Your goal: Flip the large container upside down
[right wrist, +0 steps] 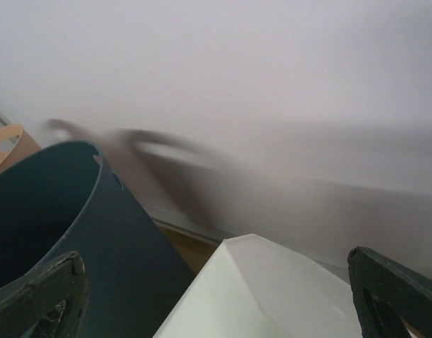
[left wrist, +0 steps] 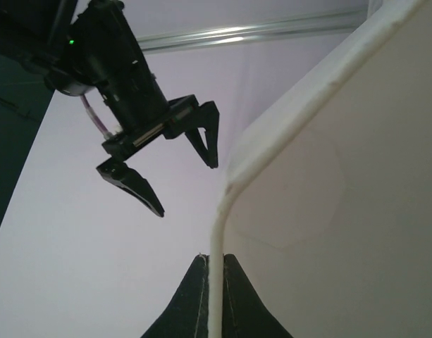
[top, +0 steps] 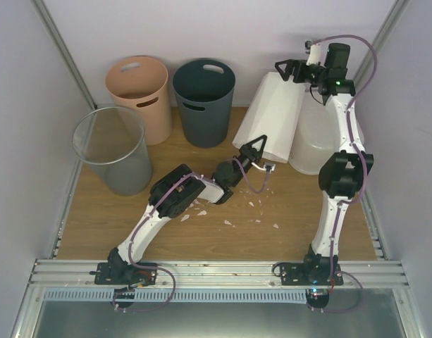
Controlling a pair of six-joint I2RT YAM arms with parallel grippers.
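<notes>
Left wrist view: the left gripper [left wrist: 214, 260] pinches the tilted large container [left wrist: 328, 211] by its rim; the right gripper [left wrist: 187, 187] hangs nearby, fingers spread wide.

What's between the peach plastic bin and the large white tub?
Top view: the round dark teal plastic bin stands between the peach plastic bin and the tilted translucent-white plastic tub.
</notes>
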